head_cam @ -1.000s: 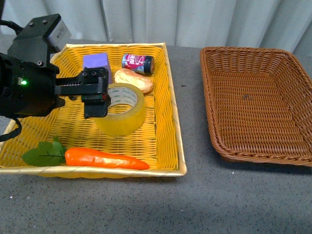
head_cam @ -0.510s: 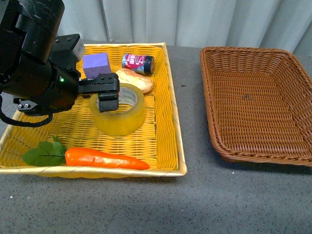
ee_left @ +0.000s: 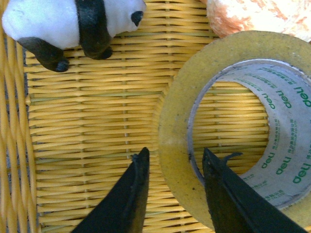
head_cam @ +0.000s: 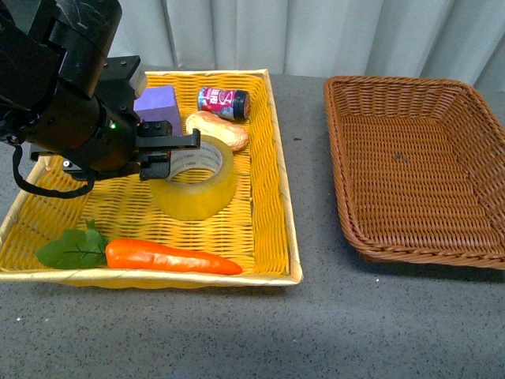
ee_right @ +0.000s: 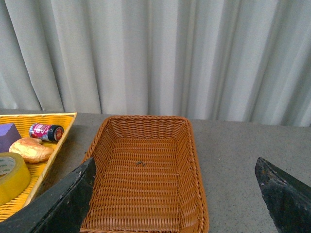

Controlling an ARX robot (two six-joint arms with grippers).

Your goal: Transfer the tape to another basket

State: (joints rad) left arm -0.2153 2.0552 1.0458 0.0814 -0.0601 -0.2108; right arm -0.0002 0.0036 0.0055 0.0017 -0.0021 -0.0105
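Note:
The yellow tape roll (head_cam: 199, 183) lies flat in the bright yellow basket (head_cam: 268, 205). My left gripper (head_cam: 170, 150) is open and straddles the roll's wall. In the left wrist view one finger (ee_left: 129, 194) is outside the tape (ee_left: 175, 126) and the other is inside its white core. The brown wicker basket (head_cam: 418, 166) stands empty to the right. It also shows in the right wrist view (ee_right: 146, 174), where my right gripper (ee_right: 175, 194) is open and empty, raised well above the table.
The yellow basket also holds a carrot (head_cam: 170, 257) with green leaves, a bread roll (head_cam: 217, 129), a purple block (head_cam: 154, 101), a small can (head_cam: 223, 103) and a panda toy (ee_left: 73, 24). Grey table and a curtain lie behind.
My left gripper has swung from beside the roll and dropped onto the tape's near-left wall, one finger now inside the core. The tape has not moved.

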